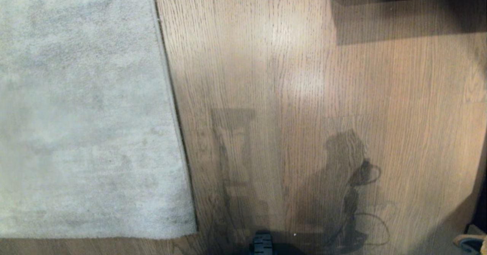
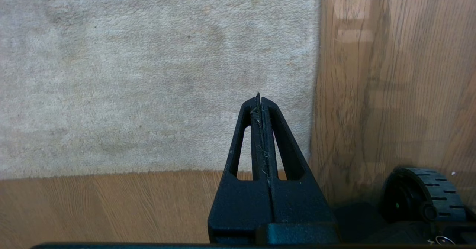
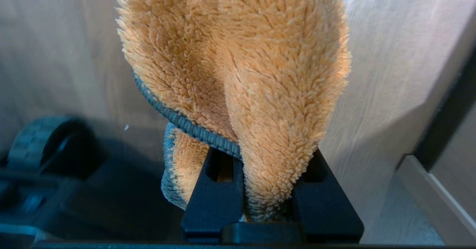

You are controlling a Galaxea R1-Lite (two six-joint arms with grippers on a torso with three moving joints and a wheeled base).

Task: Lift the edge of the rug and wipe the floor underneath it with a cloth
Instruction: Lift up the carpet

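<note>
Pale grey short-pile rug edge (image 1: 173, 106) lies flat on brown oak-grain plank floor (image 1: 304, 95); nothing lifted yet, so wiping underneath appears not begun. Left gripper (image 2: 260, 100), jaws pressed together and empty, hangs over the rug corner. Right gripper (image 3: 266, 167) pinches fluffy orange, grey-hemmed cloth (image 3: 260, 74) above bare floor.

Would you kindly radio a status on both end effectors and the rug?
Left end effector shut, empty, above rug corner. Right end effector clamped on orange cloth. Rug edge flat on floor. Nothing blocking.
</note>
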